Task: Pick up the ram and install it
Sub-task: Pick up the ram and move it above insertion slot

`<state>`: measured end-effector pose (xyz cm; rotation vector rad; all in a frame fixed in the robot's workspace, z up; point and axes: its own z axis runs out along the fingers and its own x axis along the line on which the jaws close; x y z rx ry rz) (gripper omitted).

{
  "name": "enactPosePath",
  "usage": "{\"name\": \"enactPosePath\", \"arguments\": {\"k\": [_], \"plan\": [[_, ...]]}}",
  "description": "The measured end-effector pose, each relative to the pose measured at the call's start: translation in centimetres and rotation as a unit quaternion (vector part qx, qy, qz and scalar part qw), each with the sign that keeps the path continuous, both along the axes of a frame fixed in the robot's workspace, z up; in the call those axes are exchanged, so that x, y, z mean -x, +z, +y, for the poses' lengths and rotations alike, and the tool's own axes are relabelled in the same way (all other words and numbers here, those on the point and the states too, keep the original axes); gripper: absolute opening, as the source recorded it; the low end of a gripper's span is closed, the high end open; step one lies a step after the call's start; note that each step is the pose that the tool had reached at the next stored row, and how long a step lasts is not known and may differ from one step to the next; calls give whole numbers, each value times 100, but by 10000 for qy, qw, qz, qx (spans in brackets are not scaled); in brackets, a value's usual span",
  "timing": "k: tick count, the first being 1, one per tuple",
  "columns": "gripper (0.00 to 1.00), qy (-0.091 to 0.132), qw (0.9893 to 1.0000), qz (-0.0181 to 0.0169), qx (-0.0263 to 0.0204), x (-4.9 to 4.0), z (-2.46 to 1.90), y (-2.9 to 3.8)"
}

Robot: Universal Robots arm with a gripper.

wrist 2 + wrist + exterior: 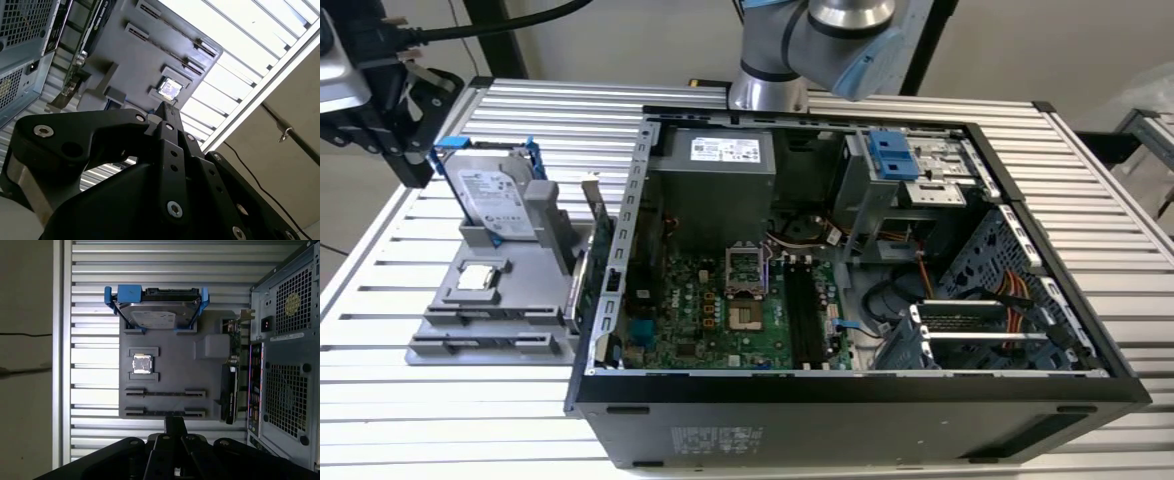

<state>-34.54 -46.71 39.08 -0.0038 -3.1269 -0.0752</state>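
Observation:
My gripper [411,168] hangs high above the table at the exterior view's left, over the grey parts holder [520,290]. In both wrist views its black fingers [175,424] are pressed together with nothing between them, so it is shut [167,109]. The ram sticks in the holder's two long narrow slots [165,394] show as thin dark lines between their end brackets. On the green motherboard [707,310] in the open computer case [854,390], the black memory slots [806,312] run side by side. No stick sits in them.
The holder also carries a silver hard drive in a blue frame [156,315], a small square processor chip [142,364] and an expansion card [230,385] on the edge nearest the case. The case's metal walls stand close beside the holder. The slatted table's edge [62,360] lies beyond the holder.

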Motion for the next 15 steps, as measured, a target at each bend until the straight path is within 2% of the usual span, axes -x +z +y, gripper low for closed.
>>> {"name": "enactPosePath", "arguments": {"k": [7,15], "plan": [[0,207,9998,0,0,0,0,0],[0,489,9988,0,0,0,0,0]]}}
